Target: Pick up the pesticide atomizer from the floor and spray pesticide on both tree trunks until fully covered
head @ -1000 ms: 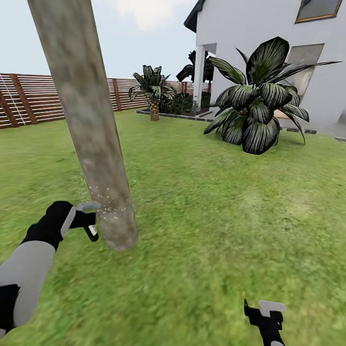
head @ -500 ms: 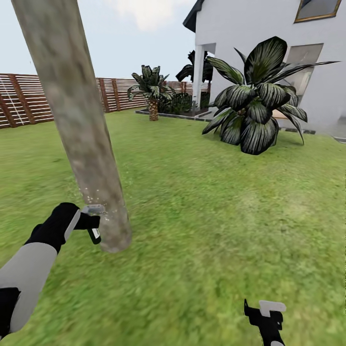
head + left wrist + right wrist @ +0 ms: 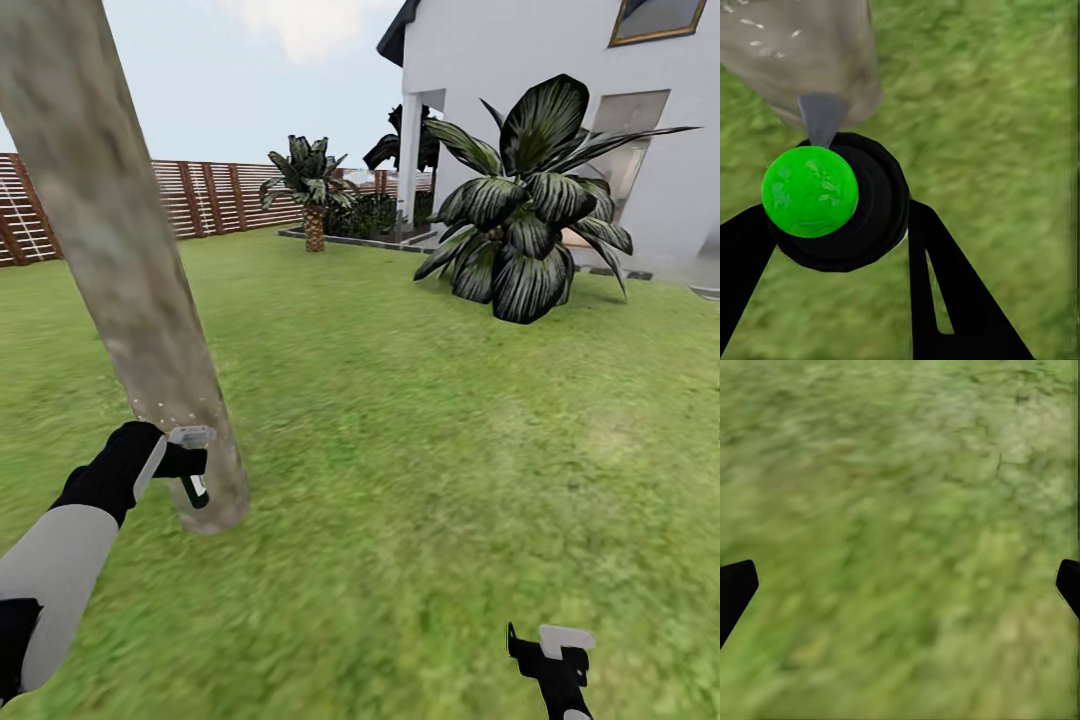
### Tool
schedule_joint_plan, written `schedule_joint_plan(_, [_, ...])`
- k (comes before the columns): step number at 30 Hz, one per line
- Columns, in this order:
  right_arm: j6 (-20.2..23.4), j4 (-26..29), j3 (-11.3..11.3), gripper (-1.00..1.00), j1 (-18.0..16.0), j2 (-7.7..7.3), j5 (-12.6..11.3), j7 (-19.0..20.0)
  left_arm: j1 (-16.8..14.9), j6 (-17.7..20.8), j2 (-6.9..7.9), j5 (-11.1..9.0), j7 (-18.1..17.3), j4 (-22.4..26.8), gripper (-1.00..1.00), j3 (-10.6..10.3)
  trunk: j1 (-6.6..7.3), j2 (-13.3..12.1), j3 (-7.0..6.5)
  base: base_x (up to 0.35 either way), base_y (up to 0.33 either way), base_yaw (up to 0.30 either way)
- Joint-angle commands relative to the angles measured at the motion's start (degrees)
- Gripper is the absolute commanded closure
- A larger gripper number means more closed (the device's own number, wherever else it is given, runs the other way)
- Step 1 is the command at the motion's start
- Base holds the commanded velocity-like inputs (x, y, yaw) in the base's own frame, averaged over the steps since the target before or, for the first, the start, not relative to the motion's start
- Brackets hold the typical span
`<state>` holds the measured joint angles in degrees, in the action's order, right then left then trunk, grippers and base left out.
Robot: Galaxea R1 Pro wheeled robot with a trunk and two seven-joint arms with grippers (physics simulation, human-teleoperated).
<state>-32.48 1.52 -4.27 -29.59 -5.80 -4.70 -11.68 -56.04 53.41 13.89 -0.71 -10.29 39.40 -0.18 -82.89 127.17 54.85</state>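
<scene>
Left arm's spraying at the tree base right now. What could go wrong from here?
1. Coverage: the whitish specks sit only in a low band on the trunk; the bark higher up looks bare, so it may end up only partly covered.
2. Contact: the bottle in the left gripper is very near the trunk's foot; a small lurch could knock it against the bark or shift it in the jaws.
3. The right gripper, open, hangs over grass, no help if the bottle drops.
</scene>
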Motion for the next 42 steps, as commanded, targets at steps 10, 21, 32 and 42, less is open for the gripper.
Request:
schedule_joint_plan(10, [-0.1,0.0,-0.5,-1.0,0.0,0.08,-0.5,-0.1,0.0,0.3,0.09,-0.2,0.1,0.2,1.0,0.3,0.0,0.0,0.05,0.095,-0.265,0.06])
schedule_joint_plan(21, [-0.1,0.0,-0.5,-1.0,0.0,0.09,-0.5,-0.1,0.5,0.1,0.09,-0.2,0.5,-0.4,1.0,0.3,0.0,0.0,0.05,0.059,-0.268,0.273])
schedule_joint_plan(32, [-0.1,0.0,-0.5,-1.0,0.0,0.09,-0.5,-0.1,3.5,-0.4,-0.4,-0.6,0.7,-0.4,1.0,0.9,0.0,0.0,0.05,0.081,-0.254,0.123])
schedule_joint_plan(42, [-0.1,0.0,-0.5,-1.0,0.0,0.15,-0.5,-0.1,6.0,-0.9,4.98,-0.2,1.1,-3.0,1.0,3.1,0.0,0.0,0.05,0.254,-0.163,0.056])
